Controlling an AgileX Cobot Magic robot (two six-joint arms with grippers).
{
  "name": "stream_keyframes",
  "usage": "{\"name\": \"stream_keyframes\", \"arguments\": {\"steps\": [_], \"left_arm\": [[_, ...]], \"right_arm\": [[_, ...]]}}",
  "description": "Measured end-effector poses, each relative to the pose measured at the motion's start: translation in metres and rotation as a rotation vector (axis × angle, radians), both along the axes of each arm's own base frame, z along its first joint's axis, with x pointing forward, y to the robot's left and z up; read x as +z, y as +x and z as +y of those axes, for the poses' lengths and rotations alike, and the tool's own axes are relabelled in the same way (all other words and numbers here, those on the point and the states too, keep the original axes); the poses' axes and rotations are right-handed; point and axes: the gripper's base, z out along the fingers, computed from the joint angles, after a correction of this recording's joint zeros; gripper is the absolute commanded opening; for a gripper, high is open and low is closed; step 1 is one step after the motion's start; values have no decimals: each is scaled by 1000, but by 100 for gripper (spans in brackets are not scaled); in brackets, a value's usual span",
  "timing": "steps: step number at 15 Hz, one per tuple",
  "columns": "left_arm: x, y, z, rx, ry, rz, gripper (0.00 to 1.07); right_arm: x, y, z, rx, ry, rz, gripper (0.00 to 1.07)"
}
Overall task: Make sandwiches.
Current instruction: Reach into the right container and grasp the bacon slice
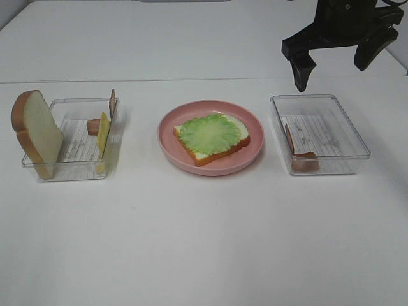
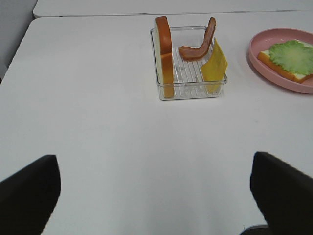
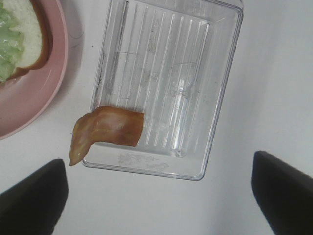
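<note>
sandwich (image 1: 210,145): you have it half-built at mid-table on the pink plate (image 1: 167,143), with one toast (image 1: 241,129) lying flat and lettuce (image 1: 205,131) on top.
right gripper (image 1: 335,70): its jaws are spread wide with nothing in them. It hangs over the far side of the table (image 1: 204,242), behind the right tray (image 1: 358,137). The sandwich lies well apart from it, nearer you and toward the left arm's side.
left gripper (image 2: 156,193): its fingers are wide apart and empty. The sandwich sits far ahead of it, off toward the right arm's side, and the left tray (image 1: 76,101) is nearer.
left tray contents: a bread slice (image 1: 39,131) stands upright at the outer wall and the cheese (image 1: 103,134) leans on the wall nearest the plate. The left bacon (image 2: 198,46) curls between them.
right tray contents: the right bacon (image 1: 299,156) leans on the wall nearest the plate, with one end over the rim.
hidden: you cannot see the left gripper from the high camera. The right arm is cut off at that view's top edge, and both wrist views crop the plate.
writing: faint marks on the right tray's floor are too dim to read.
</note>
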Motion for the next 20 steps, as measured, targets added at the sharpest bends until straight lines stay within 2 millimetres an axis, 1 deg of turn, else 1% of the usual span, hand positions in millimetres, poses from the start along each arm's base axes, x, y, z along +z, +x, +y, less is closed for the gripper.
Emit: {"name": "stream_keyframes", "arguments": {"steps": [4,7,10,11,12,15,16,19,20], "left_arm": [[0,0,0,0,0,0,101],[0,0,0,0,0,0,101],[0,0,0,0,0,0,101],[0,0,0,0,0,0,101],[0,0,0,0,0,0,101],[0,0,0,0,0,0,101],[0,0,0,0,0,0,101],[0,0,0,0,0,0,101],[0,0,0,0,0,0,101]], "right_arm": [[-1,-1,2,-3,26,12,99],[-9,-2,11,15,110,65,99],[-31,4,16,24,118,124,99],[-35,5,16,23,115,134,99],[-51,9,17,21,104,171,99],[-65,11,19,16,106,202,99],[-77,14,22,10,123,223,99],[-91,17,24,9,119,235,99],[-100,19,24,8,116,244,99]]}}
